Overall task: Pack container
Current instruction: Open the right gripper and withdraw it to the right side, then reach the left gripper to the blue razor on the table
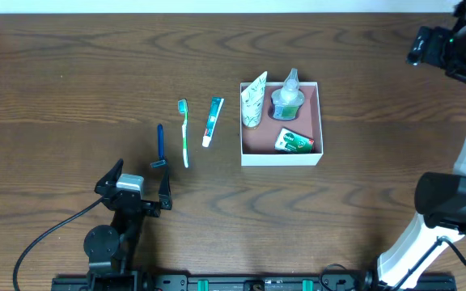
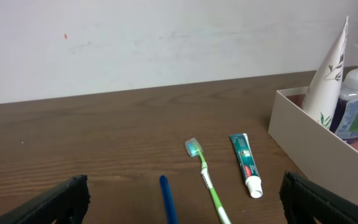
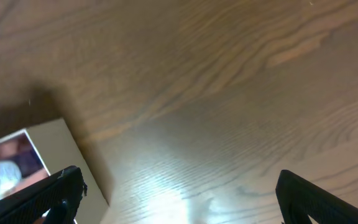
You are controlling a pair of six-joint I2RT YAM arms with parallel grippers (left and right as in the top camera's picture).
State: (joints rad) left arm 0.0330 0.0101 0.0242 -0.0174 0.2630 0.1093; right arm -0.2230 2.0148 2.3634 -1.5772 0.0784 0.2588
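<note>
The left arm, in the lower left of the overhead frame, is black, with a round joint housing and a pale grey block behind the left gripper. A black cable loops toward the bottom edge. The right arm, along the right edge, has a white link between bulky black joints and a small green light near the upper right corner. The right gripper has matte black fingers.
</note>
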